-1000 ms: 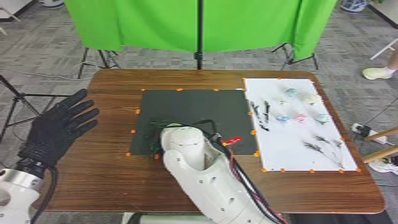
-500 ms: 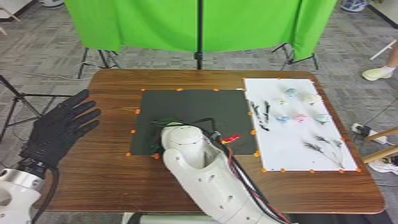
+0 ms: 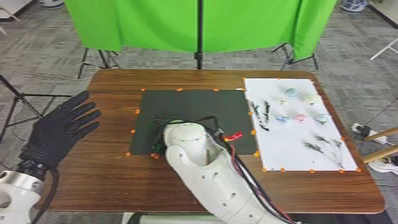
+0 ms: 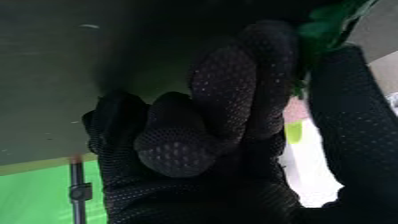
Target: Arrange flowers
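Brown table (image 3: 102,185), green cloth (image 3: 249,27), left hand (image 3: 58,131) loose, right hand (image 4: 222,90) closed on something green (image 4: 327,29)

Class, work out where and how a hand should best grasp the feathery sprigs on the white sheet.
Probably from above, pinching across the bare stems near their ends: the sprigs lie flat, stems converging toward the sheet's near edge, feathery heads spread apart.

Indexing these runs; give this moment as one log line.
right hand: holding green foliage over dark mat | left hand: open | flowers: on white sheet
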`<action>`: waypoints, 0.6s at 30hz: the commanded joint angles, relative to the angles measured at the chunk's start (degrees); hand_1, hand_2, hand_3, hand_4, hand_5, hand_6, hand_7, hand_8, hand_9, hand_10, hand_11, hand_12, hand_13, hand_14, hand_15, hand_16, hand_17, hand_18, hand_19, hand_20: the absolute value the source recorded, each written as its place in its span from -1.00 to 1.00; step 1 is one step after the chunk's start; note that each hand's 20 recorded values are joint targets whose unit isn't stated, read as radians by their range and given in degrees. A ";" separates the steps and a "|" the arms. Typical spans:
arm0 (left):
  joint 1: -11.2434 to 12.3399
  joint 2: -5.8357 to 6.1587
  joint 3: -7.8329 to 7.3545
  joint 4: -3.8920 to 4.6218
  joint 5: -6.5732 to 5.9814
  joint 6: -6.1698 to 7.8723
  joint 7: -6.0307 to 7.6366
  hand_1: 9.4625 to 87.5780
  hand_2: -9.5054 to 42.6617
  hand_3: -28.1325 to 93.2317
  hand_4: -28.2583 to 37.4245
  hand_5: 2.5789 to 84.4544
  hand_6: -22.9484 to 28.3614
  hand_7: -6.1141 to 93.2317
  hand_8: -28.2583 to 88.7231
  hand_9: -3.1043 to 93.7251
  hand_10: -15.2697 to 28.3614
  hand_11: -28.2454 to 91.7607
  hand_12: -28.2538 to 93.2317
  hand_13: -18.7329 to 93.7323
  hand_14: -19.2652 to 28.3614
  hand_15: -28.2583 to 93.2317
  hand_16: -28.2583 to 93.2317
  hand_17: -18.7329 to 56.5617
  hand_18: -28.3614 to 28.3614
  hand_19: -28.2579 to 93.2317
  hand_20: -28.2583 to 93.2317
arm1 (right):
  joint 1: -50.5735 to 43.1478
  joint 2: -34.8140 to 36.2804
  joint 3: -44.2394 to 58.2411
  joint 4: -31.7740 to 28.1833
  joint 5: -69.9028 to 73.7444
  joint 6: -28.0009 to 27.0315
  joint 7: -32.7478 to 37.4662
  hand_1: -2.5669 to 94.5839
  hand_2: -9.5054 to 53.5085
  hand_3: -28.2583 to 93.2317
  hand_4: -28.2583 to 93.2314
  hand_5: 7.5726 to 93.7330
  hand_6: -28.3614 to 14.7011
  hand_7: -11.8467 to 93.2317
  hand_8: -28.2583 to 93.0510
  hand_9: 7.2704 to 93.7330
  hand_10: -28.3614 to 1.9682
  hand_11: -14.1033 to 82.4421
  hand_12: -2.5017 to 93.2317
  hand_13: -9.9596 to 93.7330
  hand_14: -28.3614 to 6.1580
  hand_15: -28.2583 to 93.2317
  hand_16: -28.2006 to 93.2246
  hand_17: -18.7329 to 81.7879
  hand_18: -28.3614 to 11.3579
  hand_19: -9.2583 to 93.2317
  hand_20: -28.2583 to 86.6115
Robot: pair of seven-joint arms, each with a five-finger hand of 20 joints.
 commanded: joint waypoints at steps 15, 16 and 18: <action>6.92 -5.30 -2.31 -3.31 1.28 2.10 5.44 -0.64 -0.86 0.60 -0.98 -0.46 -0.05 -0.47 -0.71 -0.51 0.15 -0.20 -0.26 -0.40 0.33 -0.08 -0.53 -0.80 0.65 0.09 -0.41 | -0.07 17.43 13.57 -19.25 9.40 15.61 -6.44 -0.77 -0.48 0.66 -1.00 0.30 -0.06 -0.38 -0.78 0.36 -0.12 0.17 -0.37 0.37 -0.09 0.62 -0.13 0.04 -0.60 0.96 0.11; 6.72 -5.27 -2.25 -3.25 1.31 2.18 5.15 -0.64 -0.86 0.60 -0.98 -0.46 -0.05 -0.47 -0.71 -0.51 0.15 -0.20 -0.26 -0.40 0.33 -0.08 -0.53 -0.80 0.65 0.09 -0.41 | -0.36 21.52 14.14 -20.71 11.41 17.13 -5.33 -0.76 -0.51 0.67 -1.00 0.27 -0.07 -0.39 -0.78 0.34 -0.12 0.17 -0.38 0.35 -0.09 0.62 -0.13 0.03 -0.60 0.96 0.10; 6.75 -5.18 -2.17 -3.02 1.13 1.97 5.43 -0.64 -0.86 0.61 -0.98 -0.46 -0.05 -0.47 -0.71 -0.51 0.15 -0.20 -0.26 -0.40 0.33 -0.08 -0.53 -0.80 0.65 0.09 -0.41 | -3.52 27.94 16.69 -23.65 12.39 20.34 -3.96 -0.75 -0.54 0.68 -1.00 0.25 -0.08 -0.41 -0.78 0.32 -0.13 0.16 -0.38 0.34 -0.09 0.61 -0.14 0.02 -0.59 0.95 0.09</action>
